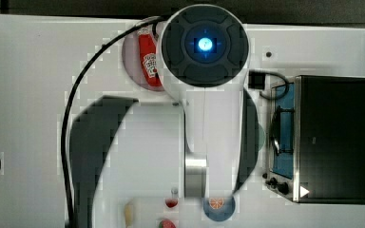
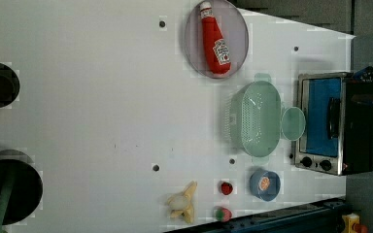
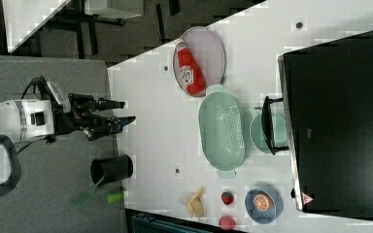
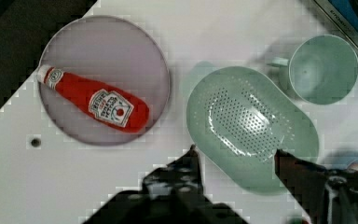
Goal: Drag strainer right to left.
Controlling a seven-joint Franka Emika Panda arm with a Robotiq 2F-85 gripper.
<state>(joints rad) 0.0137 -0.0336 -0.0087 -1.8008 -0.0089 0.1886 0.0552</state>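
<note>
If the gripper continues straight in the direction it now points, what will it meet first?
Probably the strainer. In the wrist view the open gripper looks down with the strainer's near rim between its fingertips, the ketchup bottle off to one side. It hangs well above the table, so the exact landing spot is uncertain.

strainer (image 2: 255,119) between plate (image 2: 193,43) and bowl (image 2: 264,184), mug (image 2: 293,123) beside oven (image 2: 332,124)

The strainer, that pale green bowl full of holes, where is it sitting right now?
In the left view the strainer sits on the white table, right of centre, just below the plate holding the ketchup bottle, with the green mug on its right.
</note>
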